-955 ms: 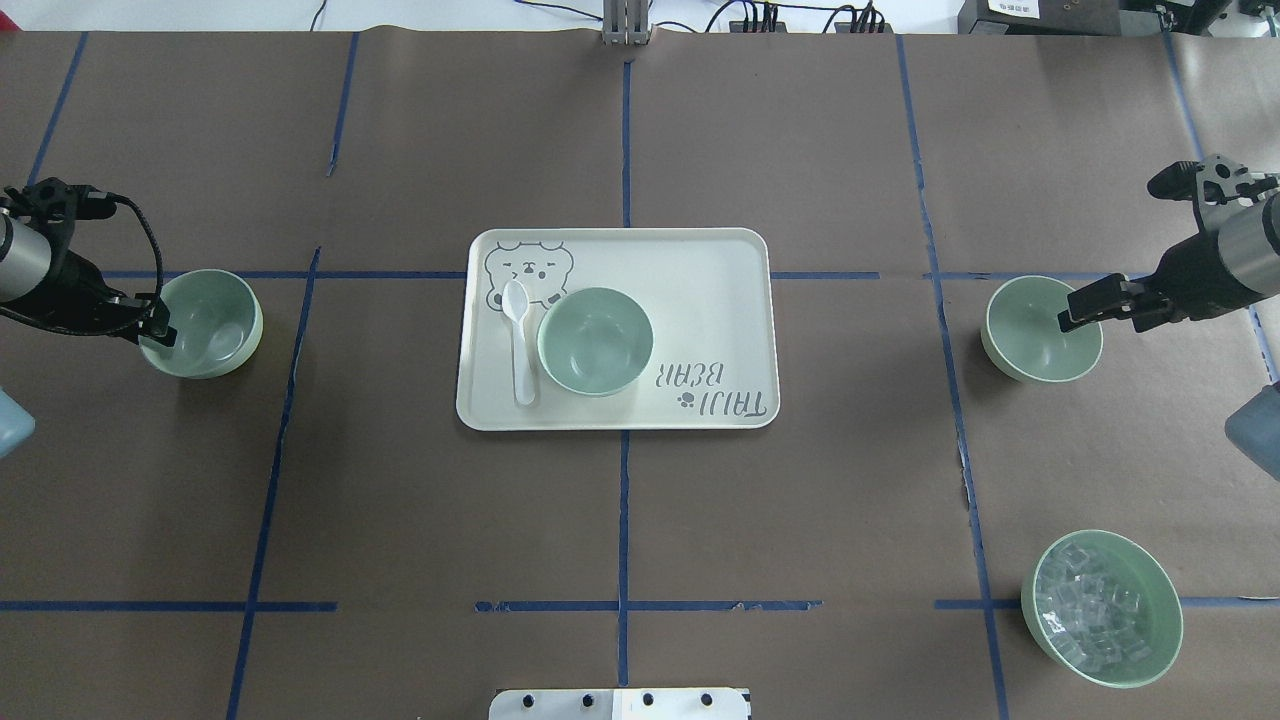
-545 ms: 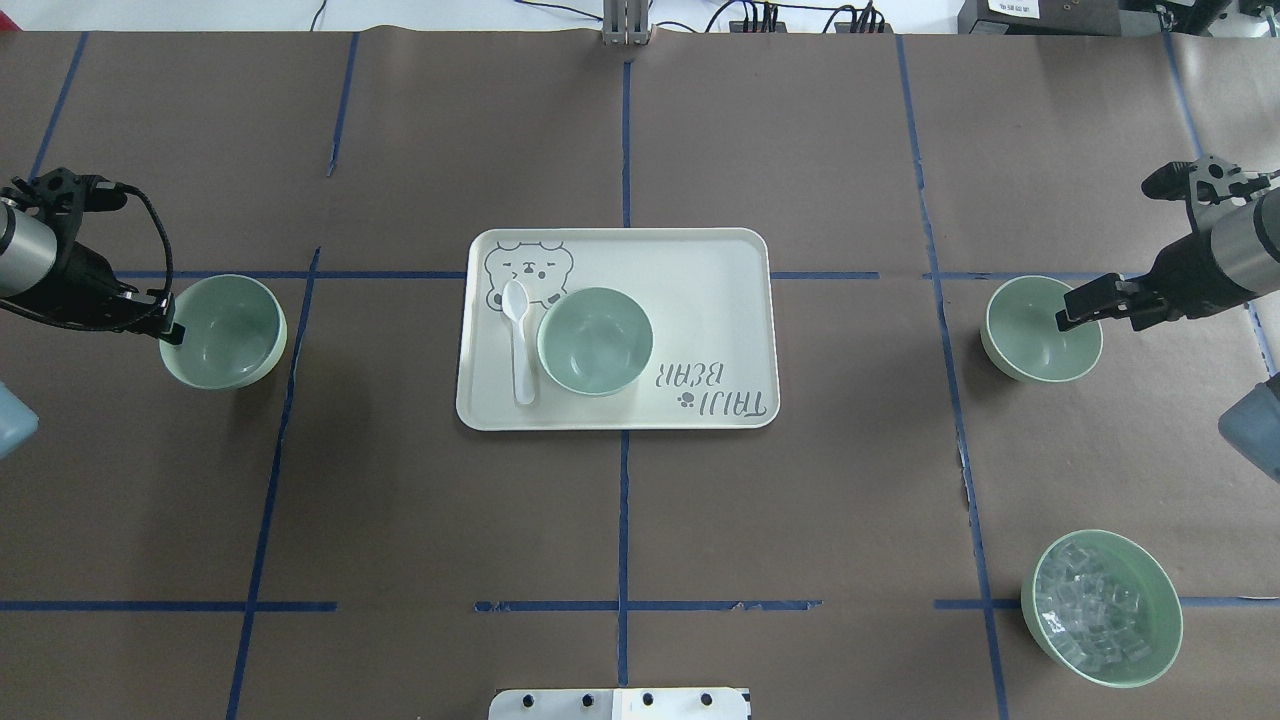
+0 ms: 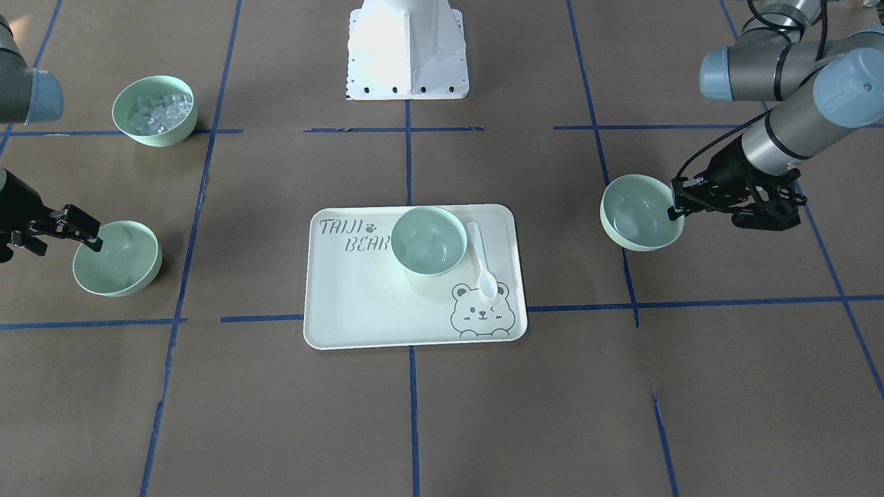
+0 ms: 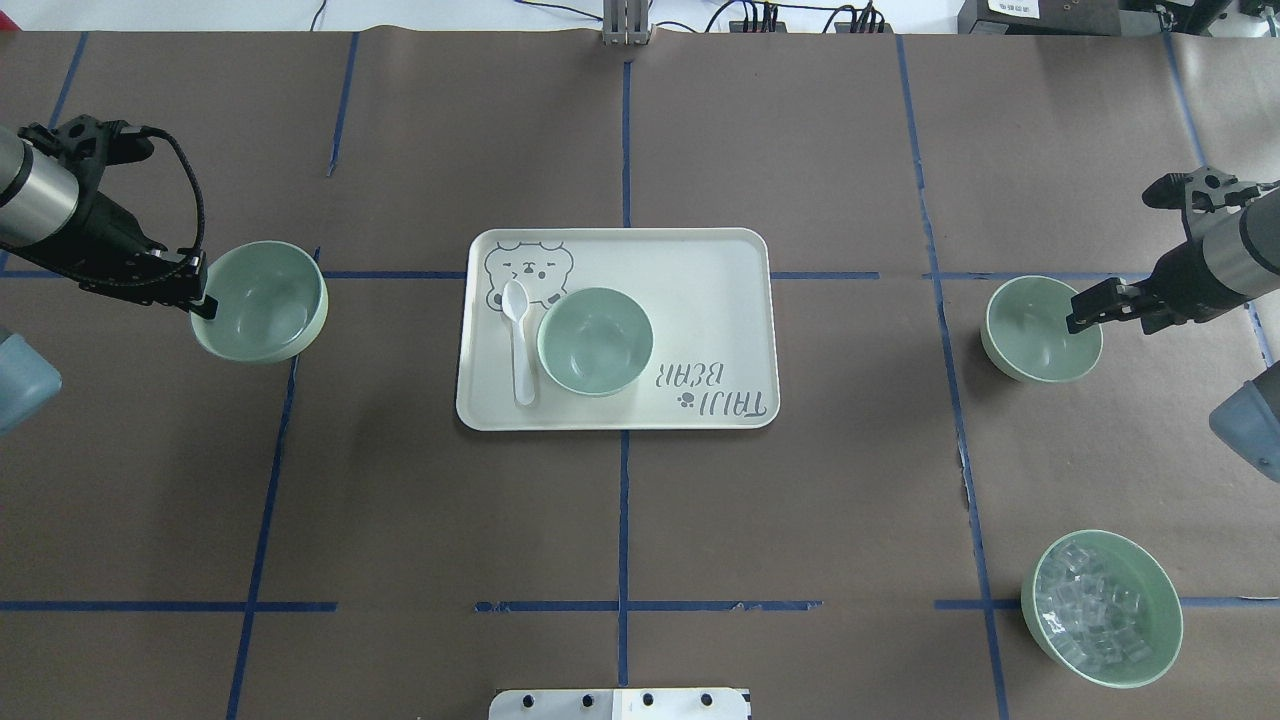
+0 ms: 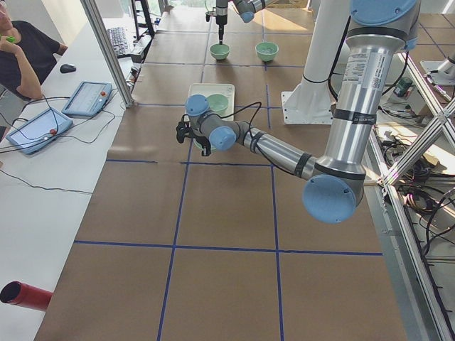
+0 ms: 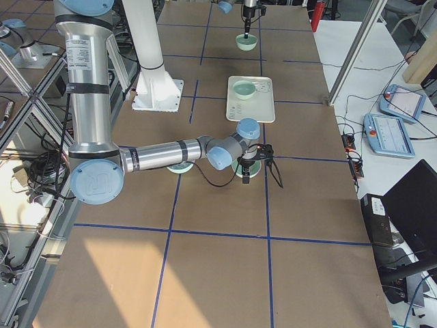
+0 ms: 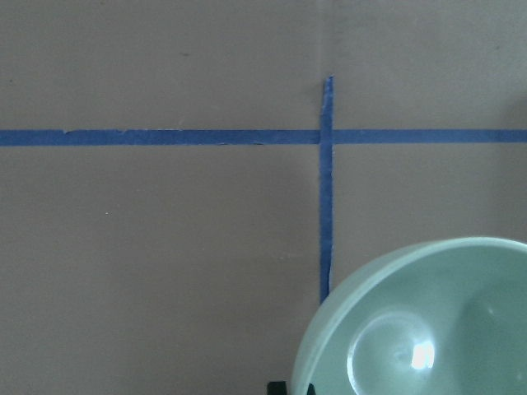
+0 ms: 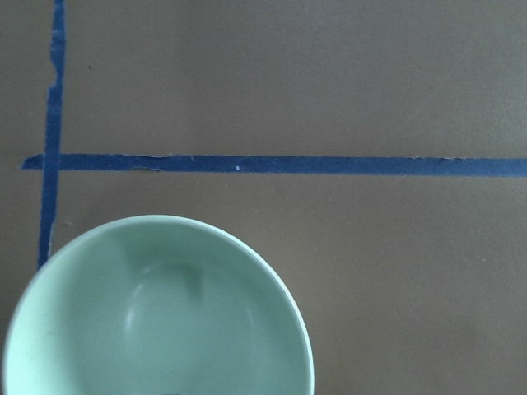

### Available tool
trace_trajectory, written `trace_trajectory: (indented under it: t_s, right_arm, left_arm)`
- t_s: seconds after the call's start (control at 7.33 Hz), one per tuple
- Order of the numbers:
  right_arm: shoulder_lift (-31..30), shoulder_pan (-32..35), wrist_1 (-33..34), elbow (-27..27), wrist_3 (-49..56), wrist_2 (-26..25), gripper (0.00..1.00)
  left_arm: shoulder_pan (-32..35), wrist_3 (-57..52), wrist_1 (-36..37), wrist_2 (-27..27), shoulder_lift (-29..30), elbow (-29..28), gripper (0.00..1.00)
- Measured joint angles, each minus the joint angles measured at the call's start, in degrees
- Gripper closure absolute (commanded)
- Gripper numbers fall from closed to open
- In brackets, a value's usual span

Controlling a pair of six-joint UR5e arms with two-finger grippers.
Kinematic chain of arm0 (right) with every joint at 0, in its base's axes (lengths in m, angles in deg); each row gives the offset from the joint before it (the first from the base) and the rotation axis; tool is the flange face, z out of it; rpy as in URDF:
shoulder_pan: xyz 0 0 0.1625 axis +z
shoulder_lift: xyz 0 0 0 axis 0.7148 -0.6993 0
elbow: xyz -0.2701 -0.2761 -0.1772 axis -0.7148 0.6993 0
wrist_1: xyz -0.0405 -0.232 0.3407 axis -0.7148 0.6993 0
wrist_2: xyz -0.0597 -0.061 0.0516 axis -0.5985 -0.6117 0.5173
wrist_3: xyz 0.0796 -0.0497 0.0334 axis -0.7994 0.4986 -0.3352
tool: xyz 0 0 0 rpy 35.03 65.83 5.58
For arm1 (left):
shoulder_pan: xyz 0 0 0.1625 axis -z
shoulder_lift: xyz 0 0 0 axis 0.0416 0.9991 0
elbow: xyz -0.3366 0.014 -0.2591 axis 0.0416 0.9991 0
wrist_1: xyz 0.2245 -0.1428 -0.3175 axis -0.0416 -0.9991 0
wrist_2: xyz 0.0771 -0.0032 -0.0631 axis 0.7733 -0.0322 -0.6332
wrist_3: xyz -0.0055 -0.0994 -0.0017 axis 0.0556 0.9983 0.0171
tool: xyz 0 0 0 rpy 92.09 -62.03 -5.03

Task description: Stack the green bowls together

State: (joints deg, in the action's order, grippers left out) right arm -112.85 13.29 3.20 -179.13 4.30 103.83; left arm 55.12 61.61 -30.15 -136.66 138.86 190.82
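Four pale green bowls show. My left gripper point(image 4: 203, 293) is shut on the rim of the left bowl point(image 4: 262, 300) and holds it well above the table, left of the tray; this bowl fills the left wrist view's lower right point(image 7: 428, 329). The middle bowl point(image 4: 595, 340) sits on the bear-print tray point(image 4: 700, 290). The right bowl point(image 4: 1040, 330) rests on the table. My right gripper point(image 4: 1075, 318) has its tips at that bowl's right rim; it is open and does not grip. That bowl also shows in the right wrist view point(image 8: 156, 313).
A white spoon point(image 4: 520, 345) lies on the tray beside the middle bowl. A green bowl of clear cubes point(image 4: 1100, 608) stands at the near right. Blue tape lines cross the brown table cover.
My left gripper has carried its bowl right and away from me, toward the tray. The right gripper has shifted only slightly; its bowl has not moved.
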Motion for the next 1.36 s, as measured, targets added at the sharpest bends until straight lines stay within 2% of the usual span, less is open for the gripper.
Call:
trace_trajectory:
  t_s: [0.14, 0.27, 0.41, 0.95, 1.36]
  right_arm:
    - [0.9, -0.4, 0.0, 1.8, -0.2, -0.1, 0.08]
    - [1.8, -1.0, 0.0, 3.3, -0.4, -0.1, 0.71]
    - [2.6, -1.4, 0.0, 4.3, -0.5, -0.1, 1.00]
    - [2.8, -1.7, -0.1, 4.3, 0.2, 0.9, 1.00]
    - [2.0, 0.6, -3.4, 3.4, 0.7, 4.6, 1.00]
  left_arm:
    - [0.0, 2.6, 0.7, 0.0, 1.7, 0.3, 1.00]
    - [-0.1, 5.2, 1.0, 0.0, 3.3, 0.5, 1.00]
    - [-0.3, 8.4, 1.1, 0.0, 5.3, 0.4, 1.00]
    - [-8.0, 25.1, 0.8, 1.1, 15.5, -1.7, 1.00]
    - [-15.6, 31.2, 0.2, 7.6, 21.3, -4.0, 1.00]
